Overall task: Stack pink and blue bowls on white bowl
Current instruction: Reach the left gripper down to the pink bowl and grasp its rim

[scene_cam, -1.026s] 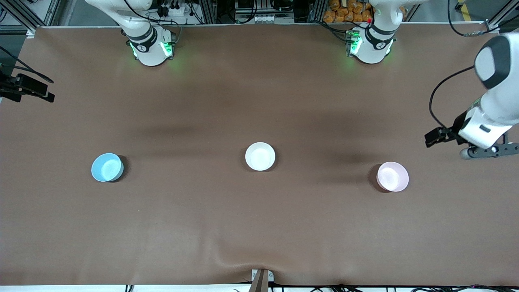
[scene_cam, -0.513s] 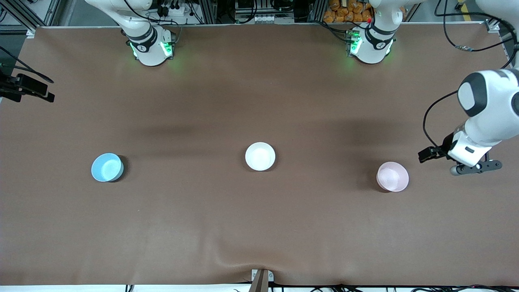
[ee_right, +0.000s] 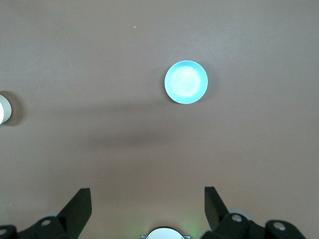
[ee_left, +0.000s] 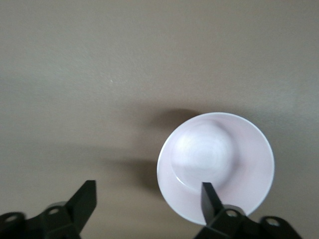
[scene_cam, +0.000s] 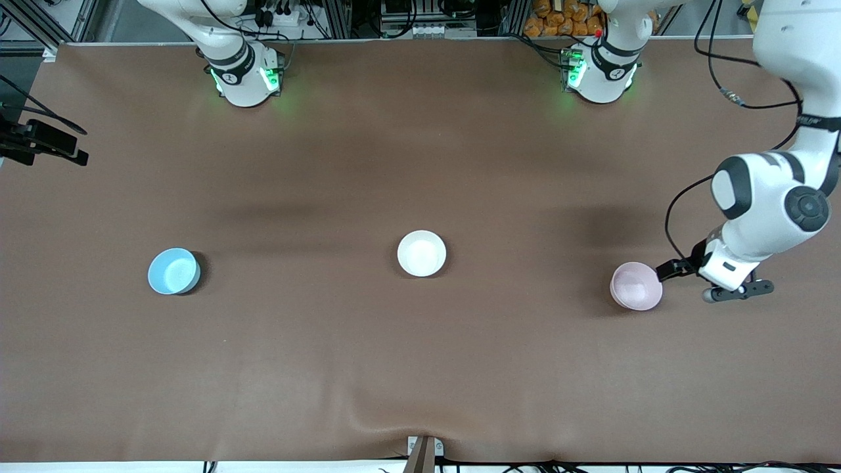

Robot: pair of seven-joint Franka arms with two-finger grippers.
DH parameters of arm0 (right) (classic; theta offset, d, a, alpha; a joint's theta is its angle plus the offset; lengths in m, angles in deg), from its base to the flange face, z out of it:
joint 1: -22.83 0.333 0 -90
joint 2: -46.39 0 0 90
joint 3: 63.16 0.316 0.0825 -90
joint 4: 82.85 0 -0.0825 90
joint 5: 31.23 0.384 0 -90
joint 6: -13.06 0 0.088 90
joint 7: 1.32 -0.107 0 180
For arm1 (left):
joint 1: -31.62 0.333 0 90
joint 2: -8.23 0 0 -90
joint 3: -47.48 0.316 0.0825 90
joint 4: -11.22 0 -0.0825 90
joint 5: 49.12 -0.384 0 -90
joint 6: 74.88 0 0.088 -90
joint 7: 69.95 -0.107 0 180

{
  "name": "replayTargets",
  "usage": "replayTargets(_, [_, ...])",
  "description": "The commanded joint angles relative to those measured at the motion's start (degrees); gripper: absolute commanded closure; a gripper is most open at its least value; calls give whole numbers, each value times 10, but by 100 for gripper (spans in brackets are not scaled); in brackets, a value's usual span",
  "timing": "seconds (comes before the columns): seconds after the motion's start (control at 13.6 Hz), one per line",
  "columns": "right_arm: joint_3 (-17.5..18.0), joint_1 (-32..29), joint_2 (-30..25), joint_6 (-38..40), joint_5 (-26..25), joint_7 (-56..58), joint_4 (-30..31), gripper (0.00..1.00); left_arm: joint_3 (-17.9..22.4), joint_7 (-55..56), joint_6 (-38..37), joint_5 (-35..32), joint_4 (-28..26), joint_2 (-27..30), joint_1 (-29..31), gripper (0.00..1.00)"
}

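1. We see three bowls spread along the brown desk (scene_cam: 420,368), all upright, empty and well apart from one another.
2. The white bowl (scene_cam: 422,253) sits mid-desk. The blue bowl (scene_cam: 173,270) lies toward the right arm's end, and the pink bowl (scene_cam: 636,286) toward the left arm's end; both sit a little nearer the front camera than the white one.
3. Our left tool (scene_cam: 713,284) is low over the desk just beside the pink bowl, on the side toward the left arm's end. In the left wrist view its fingers (ee_left: 84,199) are spread wide with nothing between them, and one fingertip overlaps the pink bowl's rim; we cannot tell whether it touches.
4. Our right tool (ee_right: 147,203) shows at the left edge of the front view; its wrist view shows it high over the desk, fingers wide apart and empty, with the blue bowl far below.
5. Our black right tool (scene_cam: 46,141) juts in at the desk edge at the right arm's end, well apart from every bowl.
6. Bare desk lies between the bowls.
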Motion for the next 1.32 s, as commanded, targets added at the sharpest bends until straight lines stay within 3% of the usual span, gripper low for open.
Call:
replayTargets(0.0, [4,-8,-13,-3,6,1,10,0,-7,-3,11,10,8,-18,8,18])
replayTargets(0.22, [4,-8,-13,-3,6,1,10,0,-7,-3,23,10,9,-38,8,24])
replayTargets(0.37, [3,-8,-13,-3,6,1,10,0,-7,-3,26,10,12,-49,6,42])
replayTargets(0.51, [3,-8,-13,-3,6,1,10,0,-7,-3,26,10,16,-57,3,61])
replayTargets(0.59, [3,-8,-13,-3,6,1,10,0,-7,-3,26,9,17,-60,3,89])
replayTargets(0.66, [3,-8,-13,-3,6,1,10,0,-7,-4,26,10,17,-60,2,100])
replayTargets(0.88, [4,-8,-13,-3,6,1,10,0,-11,-6,23,9,17,-53,3,100])
replayTargets(1.25, [3,-9,-7,-6,2,5,0,0,-56,-42,-67,14,16,39,8,100])
